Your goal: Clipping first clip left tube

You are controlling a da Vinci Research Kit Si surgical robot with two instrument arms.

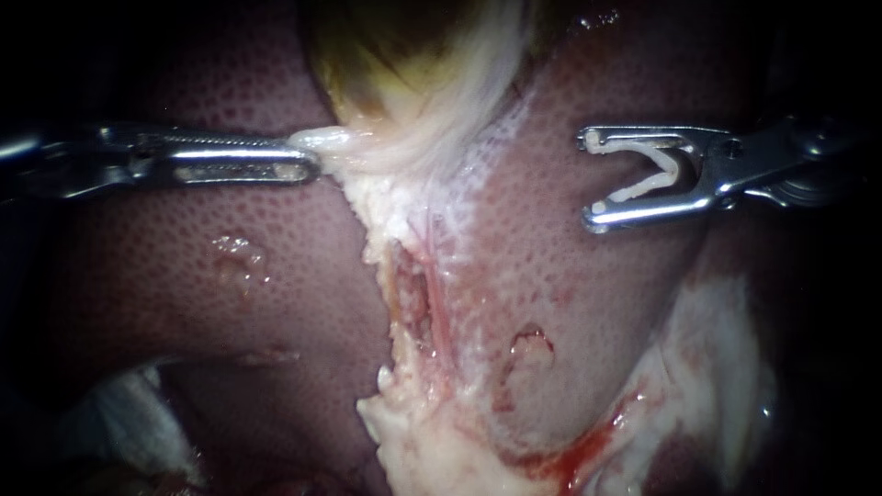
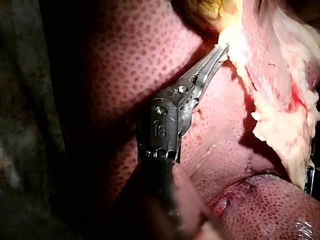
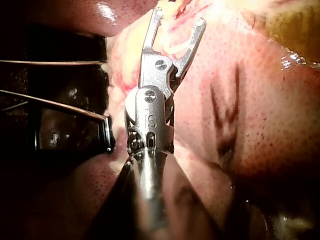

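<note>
**Endoscope view: loaded clip held short of the tube**

You have the left tool (image 1: 308, 163) coming in from the left, over the liver (image 1: 230, 303). Its jaws are clamped on a fold of pale tissue (image 1: 333, 140) at the near edge of the gallbladder (image 1: 395, 55). The left wrist view shows the same tool (image 2: 222, 50) with its toothed jaws together, their tips at that pale tissue (image 2: 235, 42).

Your right tool (image 1: 588, 179) enters from the right and stands over the liver, well apart from the left tool. Its jaws are spread wide but carry a white clip (image 1: 657, 174), which lies open with one leg against each jaw. In the right wrist view the tool (image 3: 179, 19) holds the clip (image 3: 175, 47) the same way, with nothing else between the jaws.

A thin pink tube (image 1: 436, 294) runs down the pale central strip of tissue, nearer than both tools and left of the clip. You cannot tell from these views whether it is the left tube. The clip is not touching it.
</note>
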